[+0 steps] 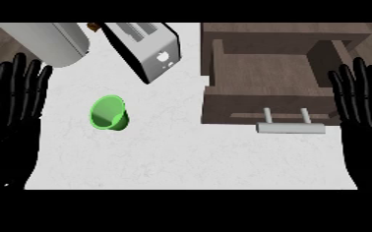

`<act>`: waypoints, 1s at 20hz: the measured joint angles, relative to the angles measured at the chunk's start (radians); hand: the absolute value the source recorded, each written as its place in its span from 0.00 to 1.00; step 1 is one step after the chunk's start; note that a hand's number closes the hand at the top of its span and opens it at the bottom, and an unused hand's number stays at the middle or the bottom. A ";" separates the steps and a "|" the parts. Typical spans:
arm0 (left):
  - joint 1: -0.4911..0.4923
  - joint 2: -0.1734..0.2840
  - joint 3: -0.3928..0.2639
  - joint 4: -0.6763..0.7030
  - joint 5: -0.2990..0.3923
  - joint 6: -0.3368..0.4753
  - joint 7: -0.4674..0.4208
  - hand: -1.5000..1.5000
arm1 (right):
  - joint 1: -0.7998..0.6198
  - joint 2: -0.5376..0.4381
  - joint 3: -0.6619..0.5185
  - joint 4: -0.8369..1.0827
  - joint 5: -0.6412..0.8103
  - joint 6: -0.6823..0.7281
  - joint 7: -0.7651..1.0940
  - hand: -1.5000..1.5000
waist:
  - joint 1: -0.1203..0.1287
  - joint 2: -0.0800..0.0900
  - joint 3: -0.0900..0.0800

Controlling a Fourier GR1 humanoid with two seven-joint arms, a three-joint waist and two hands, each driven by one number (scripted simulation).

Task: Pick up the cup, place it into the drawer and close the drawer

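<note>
A green cup [109, 113] stands on the white counter [189, 157] at the left, its mouth facing up. A brown wooden drawer [265, 73] stands pulled out at the right, its inside bare and its grey handle [291, 127] facing me. My left hand [20, 96] rests open at the left edge, fingers up, a short way left of the cup. At the right edge my right hand [354, 96] rests open too, fingers up, just beside the drawer's right wall. Neither hand touches anything.
A black and silver toaster [145, 49] sits at the back, between cup and drawer. A large white rounded appliance [58, 42] stands at the back left. The drawer's cabinet [291, 29] runs along the back right.
</note>
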 measured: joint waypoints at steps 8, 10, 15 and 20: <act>-0.094 0.004 0.061 0.159 0.155 -0.084 -0.013 0.00 | -0.027 0.014 0.041 -0.004 -0.023 0.029 0.055 0.00 | -0.017 0.012 -0.001; -0.113 -0.012 0.063 0.197 0.198 -0.090 0.010 0.00 | -0.038 0.018 0.043 0.030 -0.043 0.043 0.049 0.00 | -0.016 0.012 -0.001; -0.148 -0.019 0.086 0.273 0.258 -0.111 0.016 0.00 | -0.054 0.023 0.031 0.042 -0.072 0.057 0.077 0.00 | -0.016 0.012 -0.001; -0.160 -0.036 0.075 0.303 0.257 -0.110 0.005 0.00 | -0.062 0.032 0.028 0.042 -0.069 0.060 0.092 0.00 | -0.015 0.011 -0.001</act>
